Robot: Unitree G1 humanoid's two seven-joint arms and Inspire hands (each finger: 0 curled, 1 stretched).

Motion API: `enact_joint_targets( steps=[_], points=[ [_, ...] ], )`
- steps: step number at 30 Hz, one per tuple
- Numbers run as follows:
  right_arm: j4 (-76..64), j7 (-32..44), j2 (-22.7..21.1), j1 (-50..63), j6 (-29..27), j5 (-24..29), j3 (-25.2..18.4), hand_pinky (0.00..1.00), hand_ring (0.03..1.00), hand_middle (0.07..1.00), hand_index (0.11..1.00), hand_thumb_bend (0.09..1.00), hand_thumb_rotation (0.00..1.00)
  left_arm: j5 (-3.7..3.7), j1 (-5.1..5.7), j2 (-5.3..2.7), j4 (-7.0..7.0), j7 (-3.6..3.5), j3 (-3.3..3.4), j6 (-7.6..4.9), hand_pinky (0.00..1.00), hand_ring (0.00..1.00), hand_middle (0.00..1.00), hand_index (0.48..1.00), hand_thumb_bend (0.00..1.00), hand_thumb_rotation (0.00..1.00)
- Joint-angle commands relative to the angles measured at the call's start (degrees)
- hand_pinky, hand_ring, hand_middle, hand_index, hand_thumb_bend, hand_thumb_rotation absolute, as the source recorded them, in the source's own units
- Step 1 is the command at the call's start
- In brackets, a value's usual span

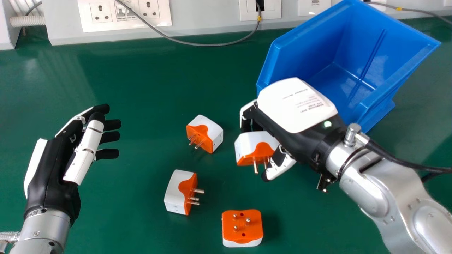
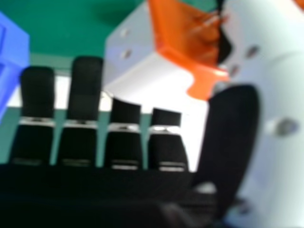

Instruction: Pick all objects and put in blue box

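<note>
The plug (image 1: 259, 144) was pinched between the right hand's (image 1: 295, 106) bent fingers and its thumb, prongs bare, just outside the box (image 1: 307, 42). The box's raised wall stood beside the hand, and nothing lay inside. A second plug (image 1: 213, 135) sat near the held one, a third (image 1: 174, 192) and a fourth (image 1: 242, 225) on the table (image 1: 134, 211) closer to the robot. Left hand (image 1: 49, 165) off to the side, fingers loosely bent and holding nothing. A grey cable (image 1: 212, 44) looped behind.

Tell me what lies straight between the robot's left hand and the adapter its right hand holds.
In the head view, another adapter lies on the green table between the left hand and the held adapter.
</note>
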Motion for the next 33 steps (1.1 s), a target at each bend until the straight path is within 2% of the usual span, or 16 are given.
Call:
enact_joint_targets(
  steps=[1, 10, 14, 17, 29, 33],
  points=[
    [-2.1, -0.5, 0.1, -3.9, -0.2, 1.0, -2.5, 0.35, 0.431, 0.534, 0.487, 0.501, 0.0, 0.67, -0.6, 0.36, -0.14, 0.26, 0.49, -1.12, 0.63, 0.73, 0.74, 0.802, 0.28, 0.74],
    [0.5, -2.1, 0.8, -8.8, 0.8, 0.5, -4.5, 0.34, 0.435, 0.537, 0.49, 0.497, 0.0, 0.78, -0.97, 0.44, 0.34, 0.31, 0.49, -1.24, 0.63, 0.73, 0.74, 0.802, 0.28, 0.74],
    [1.5, -3.0, 1.0, -10.9, 2.3, 0.2, -5.3, 0.34, 0.436, 0.539, 0.493, 0.495, 0.0, 0.73, -0.84, 0.39, 0.04, 0.28, 0.47, -1.16, 0.63, 0.73, 0.74, 0.802, 0.28, 0.74],
    [2.7, -2.5, 1.5, -12.5, 4.0, 0.4, -5.7, 0.33, 0.436, 0.541, 0.498, 0.494, 0.0, 0.63, -1.06, 0.43, 0.65, 0.18, 0.57, -1.47, 0.63, 0.73, 0.74, 0.802, 0.28, 0.74],
    [9.5, -1.7, 1.6, -19.7, 9.3, -1.8, -4.3, 0.32, 0.435, 0.545, 0.519, 0.49, 0.0, 0.66, -1.17, 0.44, 0.95, 0.11, 0.5, -1.67, 0.63, 0.73, 0.74, 0.802, 0.28, 0.74],
    [11.7, -1.8, 1.1, -21.1, 9.8, -2.4, -4.4, 0.32, 0.433, 0.544, 0.525, 0.49, 0.0, 0.71, -0.8, 0.36, 0.52, 0.15, 0.45, -1.59, 0.63, 0.73, 0.74, 0.802, 0.28, 0.74]
  ],
)
